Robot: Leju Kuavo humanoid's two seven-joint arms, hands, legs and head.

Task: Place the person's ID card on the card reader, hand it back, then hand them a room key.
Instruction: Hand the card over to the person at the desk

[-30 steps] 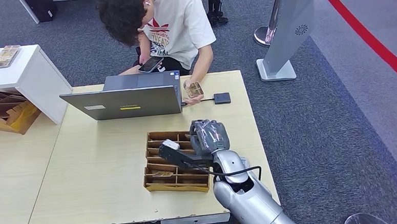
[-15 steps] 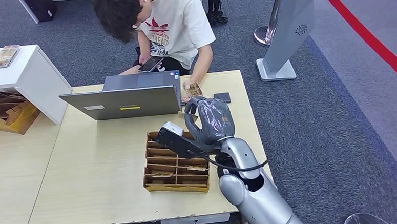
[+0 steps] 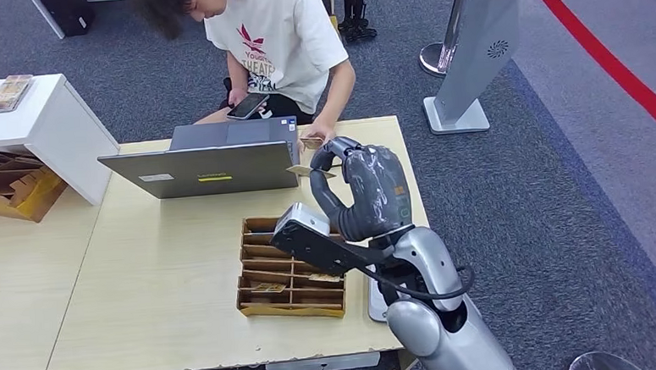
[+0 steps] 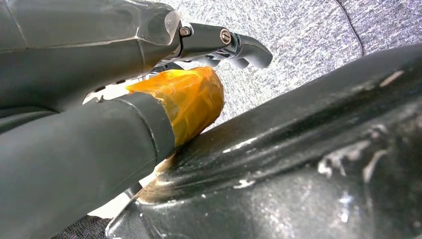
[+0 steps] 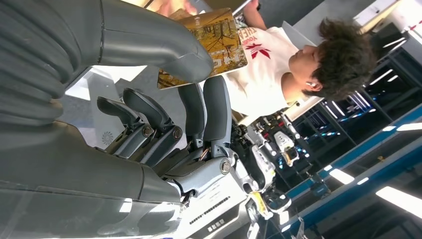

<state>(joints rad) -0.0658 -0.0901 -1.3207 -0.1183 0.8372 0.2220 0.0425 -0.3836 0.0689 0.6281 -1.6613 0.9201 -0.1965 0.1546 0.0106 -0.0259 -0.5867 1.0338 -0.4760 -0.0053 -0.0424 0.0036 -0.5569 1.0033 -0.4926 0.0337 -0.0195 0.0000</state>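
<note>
My right hand is raised over the far right of the table, beside the laptop's right edge. It pinches a room key card between thumb and fingers. In the right wrist view the card shows a brown tree picture, and the person's fingers hold another card beyond it. The person sits behind the table with one hand stretched out to the card. The card reader is hidden behind my hand. My left hand hangs down holding nothing, fingers apart.
A wooden tray of room key cards lies below my right forearm. A grey laptop stands open at the table's far side. The person holds a phone in the other hand. A white cabinet stands left, a sign stand right.
My right hand rose from above the tray and went forward to the person's outstretched hand, where it now pinches the card. The person sat back and lifted the head.
</note>
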